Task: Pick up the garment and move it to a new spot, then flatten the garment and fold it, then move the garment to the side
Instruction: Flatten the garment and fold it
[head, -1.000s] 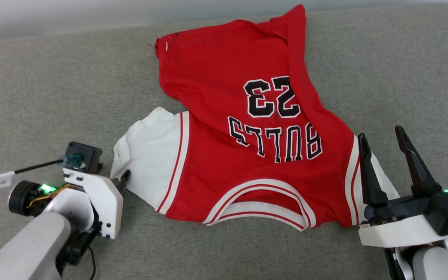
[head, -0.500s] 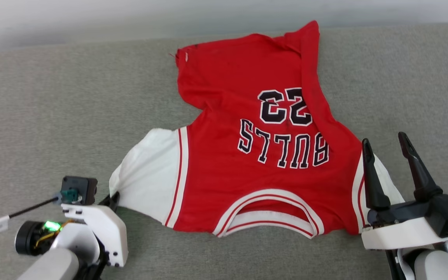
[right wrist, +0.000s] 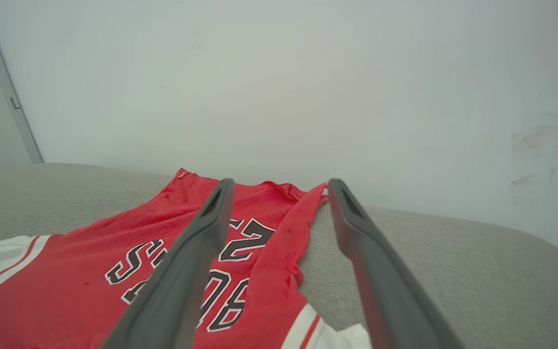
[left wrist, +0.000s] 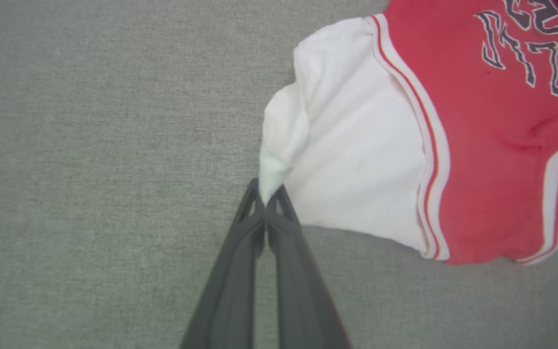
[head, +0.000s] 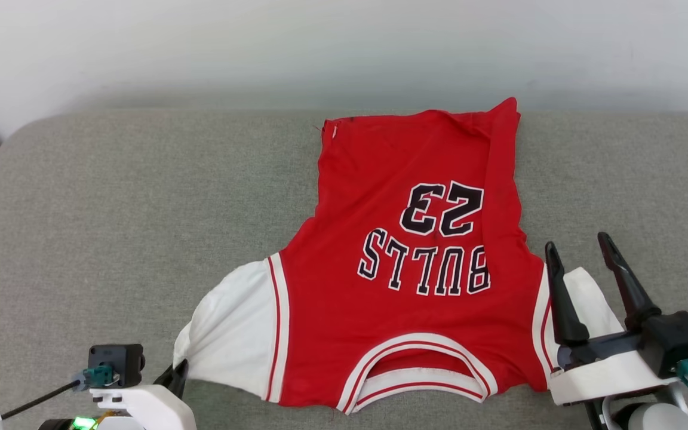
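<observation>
The garment (head: pixel 332 334) lies on the grey surface (head: pixel 111 209), not flat or folded yet. The left fingers (left wrist: pixel 240 252) pinch its white sleeve (left wrist: pixel 351 145); the right fingers (head: pixel 562 298) are wide open, holding nothing

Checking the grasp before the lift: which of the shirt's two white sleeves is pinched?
The sleeve on the robot's left: the left gripper's fingers are shut on its bunched tip. The other sleeve lies ungripped by the right gripper's open fingers.
</observation>
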`<state>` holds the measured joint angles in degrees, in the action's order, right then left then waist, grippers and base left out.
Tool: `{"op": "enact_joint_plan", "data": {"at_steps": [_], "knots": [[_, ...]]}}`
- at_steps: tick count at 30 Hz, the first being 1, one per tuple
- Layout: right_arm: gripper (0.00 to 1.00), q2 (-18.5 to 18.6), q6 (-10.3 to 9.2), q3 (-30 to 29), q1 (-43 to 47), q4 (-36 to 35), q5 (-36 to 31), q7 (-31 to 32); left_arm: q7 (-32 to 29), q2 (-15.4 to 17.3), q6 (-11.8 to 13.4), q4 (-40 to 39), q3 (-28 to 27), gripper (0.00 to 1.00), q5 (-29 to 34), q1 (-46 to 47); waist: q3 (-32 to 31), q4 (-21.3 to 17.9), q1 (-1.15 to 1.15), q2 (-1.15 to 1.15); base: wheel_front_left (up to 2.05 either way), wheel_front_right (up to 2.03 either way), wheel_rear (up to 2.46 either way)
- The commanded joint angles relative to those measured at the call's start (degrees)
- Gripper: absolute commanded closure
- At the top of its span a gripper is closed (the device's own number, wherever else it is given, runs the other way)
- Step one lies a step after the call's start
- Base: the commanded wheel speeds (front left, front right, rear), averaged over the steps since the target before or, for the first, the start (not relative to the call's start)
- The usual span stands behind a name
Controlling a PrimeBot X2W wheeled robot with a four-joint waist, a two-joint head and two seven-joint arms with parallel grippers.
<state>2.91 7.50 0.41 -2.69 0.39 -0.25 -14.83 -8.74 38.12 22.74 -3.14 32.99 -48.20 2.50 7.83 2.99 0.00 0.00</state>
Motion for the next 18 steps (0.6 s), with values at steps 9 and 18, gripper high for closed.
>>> {"op": "enact_joint_plan", "data": {"at_steps": [9,18], "knots": [[0.0,-0.05,-0.02,-0.32,2.24,0.78,0.12,2.42,12.29,-1.7,-2.0,1.62,-1.59,0.0,4.82,2.13,-3.19,-0.29,0.0,0.0,0.0,0.0,0.0],[0.0,5.92,-0.03,1.6,5.19,-4.88,3.7,23.44,23.58,-1.93,-4.07,-1.21,-2.84,0.0,13.96,3.06,-4.55,-0.6,0.0,0.0,0.0,0.0,0.0]]}}
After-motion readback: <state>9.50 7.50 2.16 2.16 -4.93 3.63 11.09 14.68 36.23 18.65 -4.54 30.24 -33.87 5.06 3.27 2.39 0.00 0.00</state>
